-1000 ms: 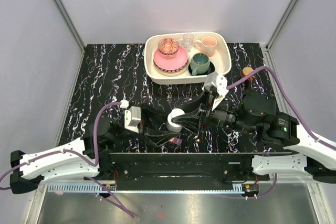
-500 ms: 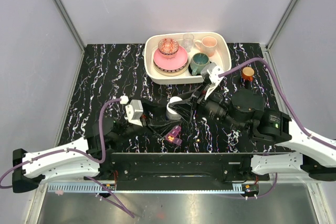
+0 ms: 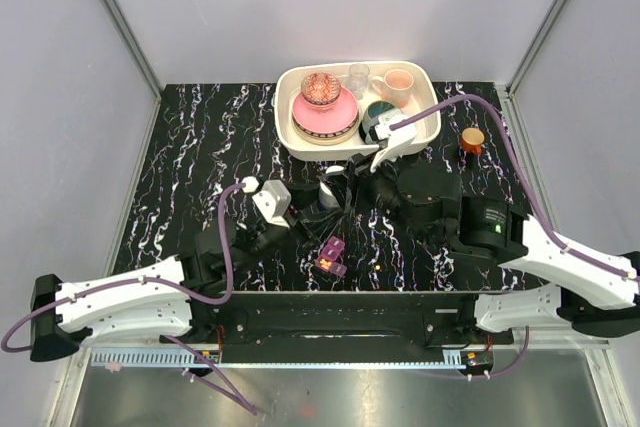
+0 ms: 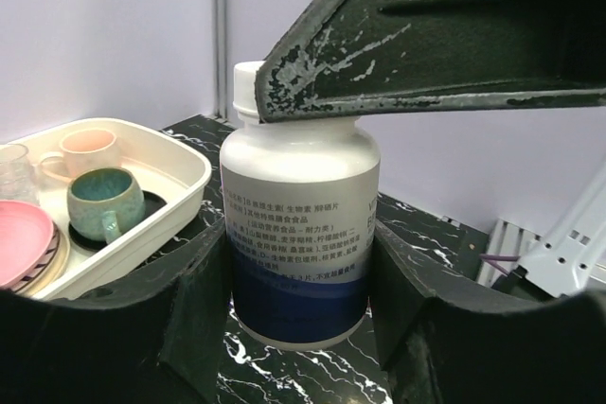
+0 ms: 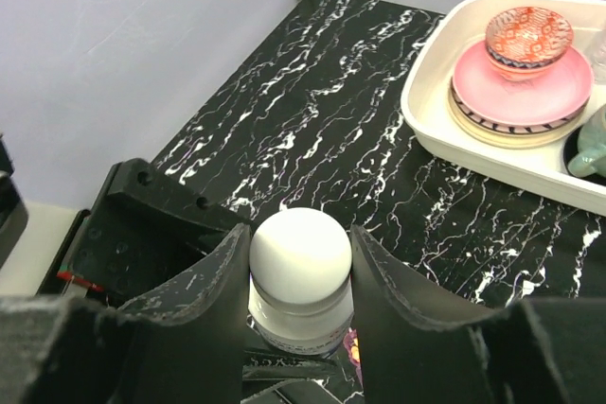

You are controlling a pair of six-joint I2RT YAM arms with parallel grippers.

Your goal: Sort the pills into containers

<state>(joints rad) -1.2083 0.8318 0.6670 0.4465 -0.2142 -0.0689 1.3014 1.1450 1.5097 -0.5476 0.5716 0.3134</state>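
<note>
Marble-patterned black tabletop, glossy and veined in white, lies under everything here. One white plastic bottle is held upright above it, a smooth cylinder with rounded shoulders and a printed label that turns dark blue at the bottom. The left jaws are clamped on its body, one matte black finger pressed to each side. The right jaws grip its round white cap from above, and their scuffed, chipped paint shows in the left wrist view.

One small magenta-purple pill box, rectangular and translucent, lies on the tabletop just nearer the arm bases than the bottle, apart from both jaws. A fleck of orange marks the pills inside it. They are too small to count, and their compartment cannot be told.

One cream tray with rounded corners sits at the far edge. It holds a stack of pink plates, one patterned red bowl on top, one clear glass, one pale pink cup and one teal glazed mug. One brown jar with an orange lid stands to the tray's right.
</note>
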